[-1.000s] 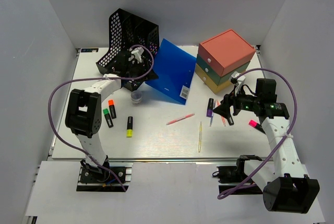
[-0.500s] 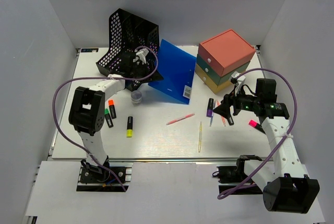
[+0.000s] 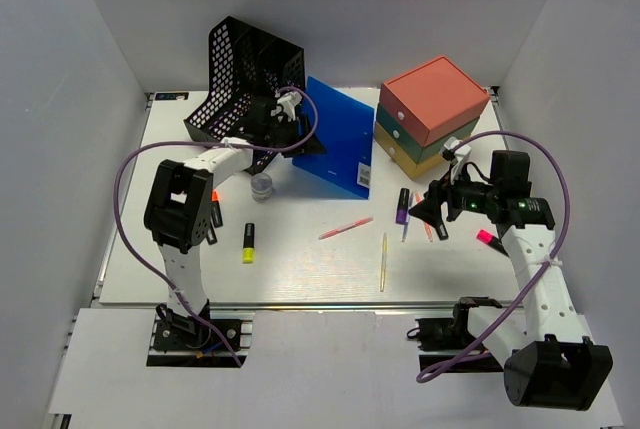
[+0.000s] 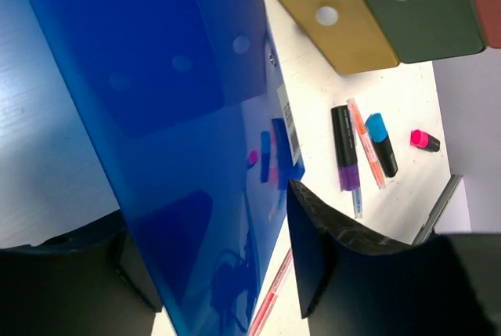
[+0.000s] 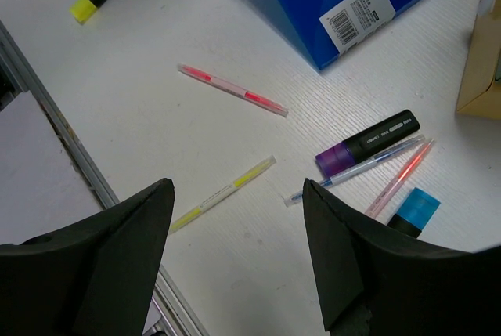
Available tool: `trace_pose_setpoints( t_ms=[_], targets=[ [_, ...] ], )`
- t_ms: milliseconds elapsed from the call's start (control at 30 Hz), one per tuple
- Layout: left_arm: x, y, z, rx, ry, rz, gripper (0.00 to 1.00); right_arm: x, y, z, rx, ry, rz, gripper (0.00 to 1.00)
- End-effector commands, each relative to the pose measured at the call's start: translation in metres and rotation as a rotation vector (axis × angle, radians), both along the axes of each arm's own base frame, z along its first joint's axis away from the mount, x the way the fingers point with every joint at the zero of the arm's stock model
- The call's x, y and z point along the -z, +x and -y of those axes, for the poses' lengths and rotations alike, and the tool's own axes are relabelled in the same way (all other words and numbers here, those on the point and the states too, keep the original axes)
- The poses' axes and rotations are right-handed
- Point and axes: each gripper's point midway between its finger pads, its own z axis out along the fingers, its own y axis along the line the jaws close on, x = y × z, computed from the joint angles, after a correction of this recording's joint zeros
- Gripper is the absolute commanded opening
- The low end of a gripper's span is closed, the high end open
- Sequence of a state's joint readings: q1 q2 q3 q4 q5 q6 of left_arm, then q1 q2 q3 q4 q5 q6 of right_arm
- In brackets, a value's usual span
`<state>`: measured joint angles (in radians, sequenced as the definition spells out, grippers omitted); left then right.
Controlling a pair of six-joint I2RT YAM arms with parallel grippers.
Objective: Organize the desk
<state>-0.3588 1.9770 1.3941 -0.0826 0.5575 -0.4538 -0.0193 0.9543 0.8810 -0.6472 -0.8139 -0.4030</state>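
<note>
Desk (image 3: 300, 274): white ribbed tabletop carrying everything, running under the drawer stack (image 3: 432, 114) and out past it on all sides. Rigid and fixed, so nothing to grab there. Likely just a flat, fairly slick base that lets thin pens skid when pinched from above. Item in play looks like the blue folder (image 3: 338, 144), just left of the drawer stack, tipped up off the desk on the side away from the stack. Probably light, thin glossy plastic, floppy across the face and slippery. Best taken on an edge or near the spine with a deep bite, not mid-panel. Left gripper (image 3: 287, 109) at the folder edge farthest from the drawer stack. In the wrist view, jaws spread wide with the folder sheet running down between them. Not clamped, judging by the gap; whether either pad bears on the plastic, impossible to confirm. Right gripper (image 3: 432, 211) hovering just in front of the drawer stack, jaws parted, nothing held or touched. Below it, purple highlighter (image 5: 368, 144) and loose pens (image 5: 231, 89) lying flat on the desk. Black mesh file tray (image 3: 245, 74) well left of the drawer stack, beyond the folder.
</note>
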Motion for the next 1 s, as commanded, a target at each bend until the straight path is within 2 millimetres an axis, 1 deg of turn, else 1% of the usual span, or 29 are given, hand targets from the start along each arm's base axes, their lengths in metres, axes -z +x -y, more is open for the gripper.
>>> trace_pose_setpoints(
  t_ms=[0,33,67,100,133,167,233,267,367,400,467,500,533,567,600,667,700,733,767,800,833,900,933,967],
  targets=[
    [-0.02,0.01,0.009,0.005,-0.01,0.045,0.65,-0.017,0.005,-0.001,-0.009,-0.002,0.079,0.72],
    [-0.019,0.012,0.008,-0.002,-0.005,0.045,0.6,-0.016,0.006,0.0,-0.005,-0.004,0.077,0.72],
    [-0.023,0.012,0.013,0.008,-0.003,0.046,0.58,-0.016,0.005,0.0,-0.006,-0.003,0.077,0.72],
    [-0.023,0.013,0.014,0.013,-0.001,0.046,0.55,-0.016,0.005,0.0,-0.008,-0.003,0.076,0.72],
    [-0.019,0.014,0.014,0.015,0.006,0.034,0.53,-0.017,0.005,0.0,-0.01,-0.003,0.082,0.72],
    [-0.023,0.018,0.015,0.014,0.007,0.044,0.49,-0.016,0.006,0.0,-0.008,-0.004,0.08,0.72],
    [-0.021,0.018,0.015,0.017,0.02,0.029,0.44,-0.017,0.005,0.0,-0.01,-0.003,0.082,0.72],
    [-0.018,0.019,0.014,0.019,0.029,0.025,0.37,-0.017,0.005,0.0,-0.01,-0.003,0.083,0.72],
    [-0.015,0.019,0.015,0.03,0.038,0.007,0.27,-0.017,0.005,-0.001,-0.01,-0.002,0.085,0.72],
    [-0.016,0.018,0.015,0.04,0.04,0.011,0.18,-0.017,0.005,-0.001,-0.01,-0.002,0.087,0.72],
    [-0.023,0.015,0.019,0.061,0.046,0.034,0.09,-0.017,0.004,-0.001,-0.01,-0.002,0.085,0.72],
    [-0.024,0.015,0.018,0.062,0.051,0.039,0.0,-0.016,0.004,0.0,-0.008,-0.002,0.084,0.72],
    [-0.029,0.013,0.022,0.076,0.052,0.057,0.0,-0.017,0.003,-0.001,-0.01,-0.002,0.088,0.72],
    [-0.033,0.013,0.021,0.085,0.059,0.08,0.0,-0.016,0.002,-0.001,-0.01,-0.001,0.084,0.72],
    [-0.041,0.01,0.026,0.103,0.057,0.099,0.0,-0.017,0.002,-0.001,-0.012,0.001,0.087,0.72],
    [-0.054,0.011,0.025,0.124,0.063,0.146,0.0,-0.017,0.001,-0.002,-0.015,0.003,0.088,0.72],
    [-0.065,0.005,0.029,0.141,0.064,0.166,0.0,-0.017,0.0,-0.002,-0.016,0.004,0.088,0.72],
    [-0.074,0.005,0.028,0.144,0.064,0.19,0.0,-0.018,0.0,-0.002,-0.017,0.005,0.093,0.72],
    [-0.079,0.001,0.031,0.16,0.07,0.216,0.0,-0.018,0.001,-0.002,-0.015,0.002,0.094,0.72],
    [-0.083,-0.001,0.029,0.159,0.078,0.224,0.0,-0.018,0.001,-0.001,-0.013,0.002,0.093,0.72],
    [-0.096,-0.005,0.029,0.156,0.091,0.258,0.0,-0.018,0.0,-0.002,-0.016,0.003,0.096,0.72],
    [-0.101,-0.007,0.022,0.142,0.123,0.274,0.0,-0.018,-0.001,-0.002,-0.016,0.005,0.093,0.72],
    [-0.11,-0.006,0.016,0.117,0.141,0.297,0.0,-0.018,-0.001,-0.002,-0.016,0.006,0.095,0.72],
    [-0.11,-0.007,0.012,0.107,0.163,0.304,0.0,-0.018,-0.001,-0.002,-0.018,0.005,0.096,0.72]
  ],
)
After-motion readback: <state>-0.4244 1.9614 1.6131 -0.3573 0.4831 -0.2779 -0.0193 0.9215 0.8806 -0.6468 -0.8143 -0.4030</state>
